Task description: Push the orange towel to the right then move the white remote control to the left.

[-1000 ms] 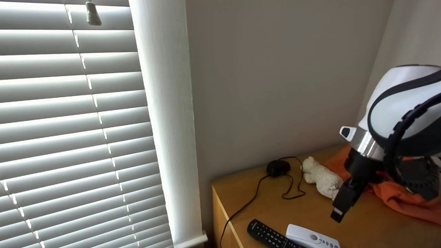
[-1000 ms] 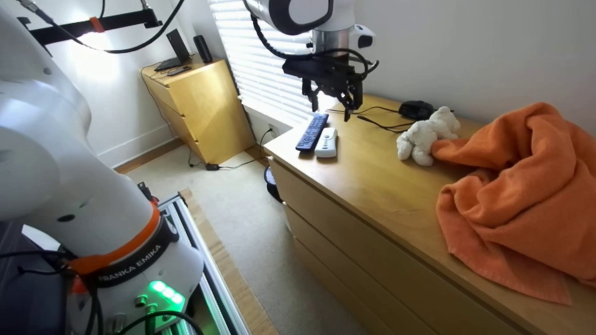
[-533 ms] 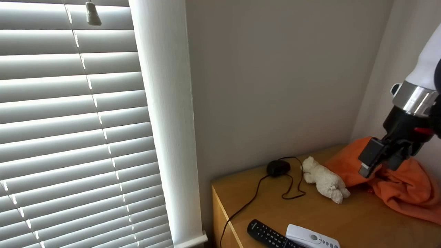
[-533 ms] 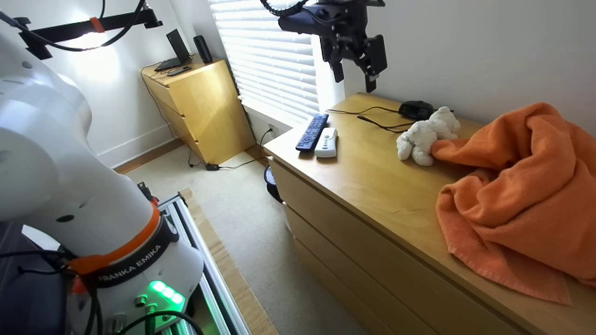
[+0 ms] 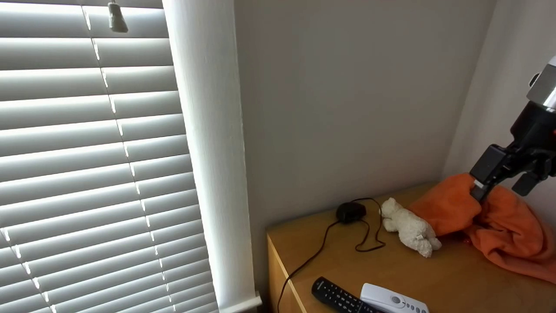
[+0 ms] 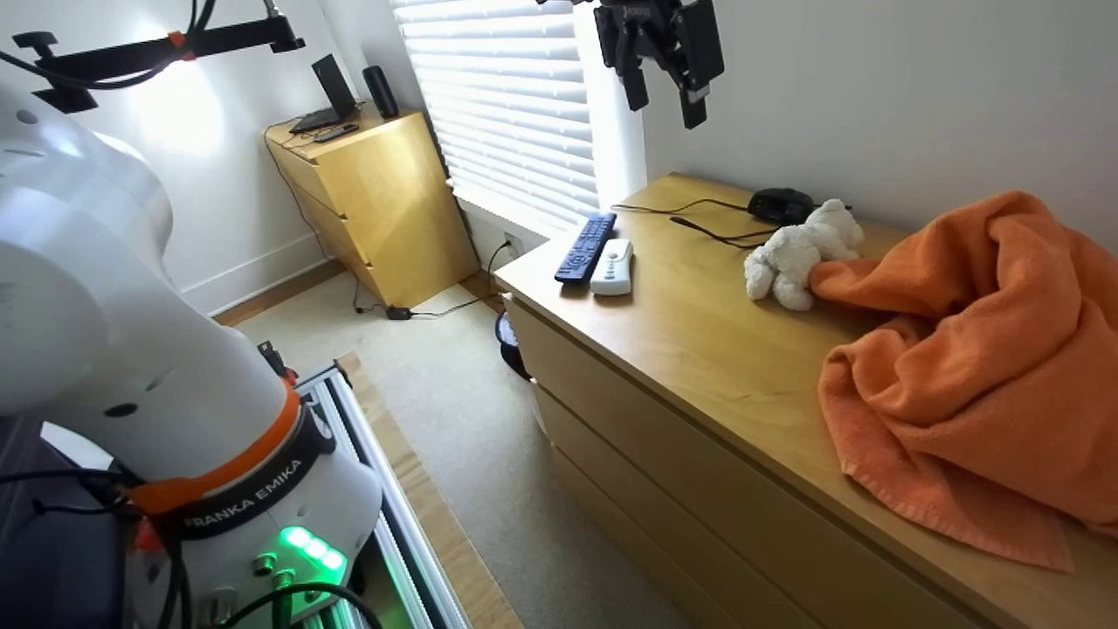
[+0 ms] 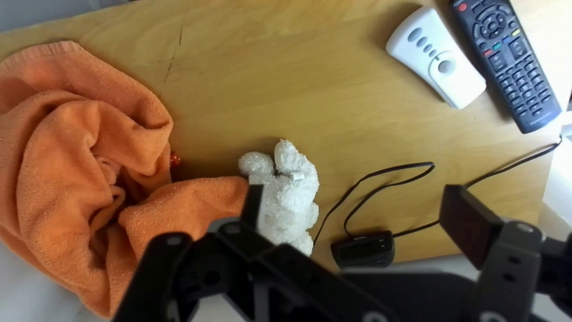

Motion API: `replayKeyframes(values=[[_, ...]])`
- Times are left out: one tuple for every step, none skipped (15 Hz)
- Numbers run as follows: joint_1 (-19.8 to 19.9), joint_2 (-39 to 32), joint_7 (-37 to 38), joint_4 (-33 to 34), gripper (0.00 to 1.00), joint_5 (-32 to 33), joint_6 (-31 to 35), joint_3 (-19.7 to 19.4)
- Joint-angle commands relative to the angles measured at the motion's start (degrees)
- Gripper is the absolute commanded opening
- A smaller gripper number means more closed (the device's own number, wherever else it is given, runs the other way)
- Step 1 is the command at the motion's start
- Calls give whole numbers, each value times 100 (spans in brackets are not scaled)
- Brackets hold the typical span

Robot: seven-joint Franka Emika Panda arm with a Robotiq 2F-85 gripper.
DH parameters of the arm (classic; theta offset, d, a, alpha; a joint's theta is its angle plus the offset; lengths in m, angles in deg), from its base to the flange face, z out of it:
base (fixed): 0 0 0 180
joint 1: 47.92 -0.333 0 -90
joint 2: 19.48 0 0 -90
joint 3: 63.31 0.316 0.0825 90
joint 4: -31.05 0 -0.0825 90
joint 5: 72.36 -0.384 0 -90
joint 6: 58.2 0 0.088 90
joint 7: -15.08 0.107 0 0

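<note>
- The wall (image 6: 873, 105) is met by the back edge of the worktop (image 6: 699, 341); drawers (image 6: 611, 406) are set beneath its front edge, and one short edge is turned to the blinds (image 6: 502, 105).
- The orange towel (image 6: 1004, 349) is heaped well away from that short edge, spread from near the back edge towards the front edge.
- The gripper (image 6: 665, 103) is held in the air above the worktop; it is released, its fingers (image 7: 469, 223) spread wide apart.
- A white stuffed toy (image 6: 795, 258) is laid near the back edge, touched by a fold of the towel.
- A black remote (image 6: 587, 249) is placed beside the short edge, near the front corner.
- The white remote control (image 6: 612, 269) is placed just beside it, on the side facing the towel; whether the two touch cannot be told.
- A black box (image 6: 780, 206) with a cable (image 6: 690, 208) is set near the back edge, between the toy and the short edge.
</note>
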Motion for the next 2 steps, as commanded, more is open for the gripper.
replayKeyframes(values=[[-100,-1,35,3,100,48,-14,-100],[-100,-2,36,-2,100,48,-14,-100]])
